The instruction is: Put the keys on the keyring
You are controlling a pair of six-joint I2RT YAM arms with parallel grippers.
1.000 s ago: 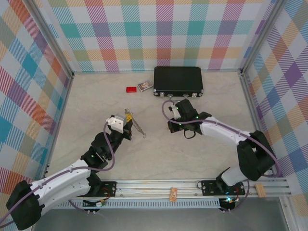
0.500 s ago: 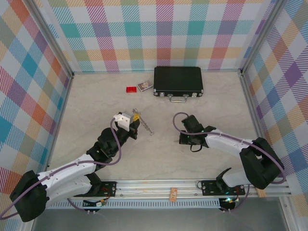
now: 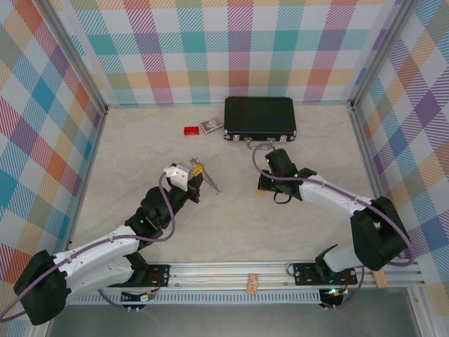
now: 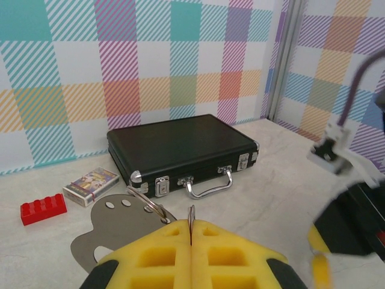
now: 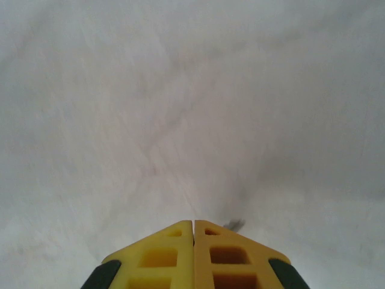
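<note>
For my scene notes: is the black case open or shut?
Shut. The black case has its lid flat on the base, no gap at the seam, silver latches down at the front.

left arm stretched forward, left gripper (image 4: pixel 191 232) clamped on the keyring (image 4: pixel 190 212). right arm bent inward, right gripper (image 5: pixel 194 225) closed, pointing downward.

Pale table (image 3: pixel 231 225) bears black case (image 3: pixel 259 118), red block (image 3: pixel 191 130), small box (image 3: pixel 211 126).

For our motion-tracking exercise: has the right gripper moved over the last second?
Yes. The right gripper drew away from the black case toward the near edge, then swung back toward it, ending close in front of it.
</note>
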